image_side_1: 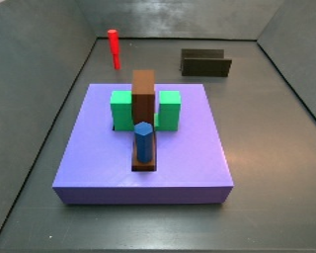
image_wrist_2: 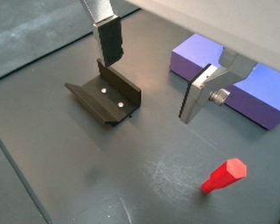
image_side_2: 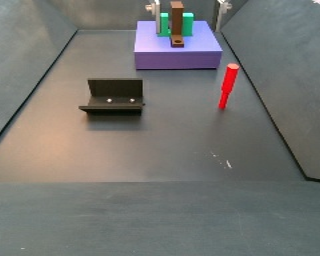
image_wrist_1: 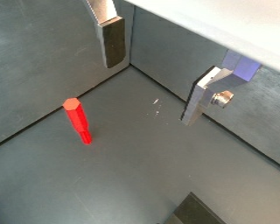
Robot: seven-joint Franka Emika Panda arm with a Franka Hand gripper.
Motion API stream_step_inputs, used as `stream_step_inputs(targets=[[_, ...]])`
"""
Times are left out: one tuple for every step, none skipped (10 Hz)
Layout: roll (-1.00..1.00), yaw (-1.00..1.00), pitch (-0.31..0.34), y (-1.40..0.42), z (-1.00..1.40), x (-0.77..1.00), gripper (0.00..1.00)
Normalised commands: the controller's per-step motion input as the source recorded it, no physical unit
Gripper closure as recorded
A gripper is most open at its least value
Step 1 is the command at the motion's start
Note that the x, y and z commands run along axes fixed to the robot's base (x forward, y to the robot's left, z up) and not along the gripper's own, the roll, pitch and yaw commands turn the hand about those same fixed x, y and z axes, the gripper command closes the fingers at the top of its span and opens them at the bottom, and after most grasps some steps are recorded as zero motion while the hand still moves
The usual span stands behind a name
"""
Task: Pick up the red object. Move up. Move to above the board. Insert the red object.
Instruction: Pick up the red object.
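You see a brown upright block (image_side_1: 143,96) standing in front of a green block (image_side_1: 146,110) in a side view, with a blue hexagonal peg (image_side_1: 143,143) upright just before the brown one. The dark fixture (image_side_2: 115,97) sits on the grey floor (image_side_2: 136,150), well apart from them.

The gripper (image_wrist_2: 154,72) hangs above the floor, jaws apart.

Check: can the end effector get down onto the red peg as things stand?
Probably yes. The red peg stands upright alone on bare floor, apart from the board and the fixture. The end effector is open, empty, above the floor, nothing between.
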Motion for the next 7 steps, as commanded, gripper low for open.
stream_step_inputs(targets=[[-0.02,-0.09,-0.141,0.04,-0.23,-0.69,0.00],[-0.06,-0.06,-0.183,0.00,-0.31,-0.80,0.00],[-0.05,-0.03,-0.217,-0.12,-0.28,-0.91,0.00],[0.00,0.01,-0.209,-0.11,-0.11,-0.85,0.00],[0.06,0.13,-0.179,-0.17,-0.08,-0.72,0.00],[0.11,0.03,-0.149,-0.13,-0.10,-0.67,0.00],[0.10,0.00,-0.100,-0.15,-0.20,-0.33,0.00]])
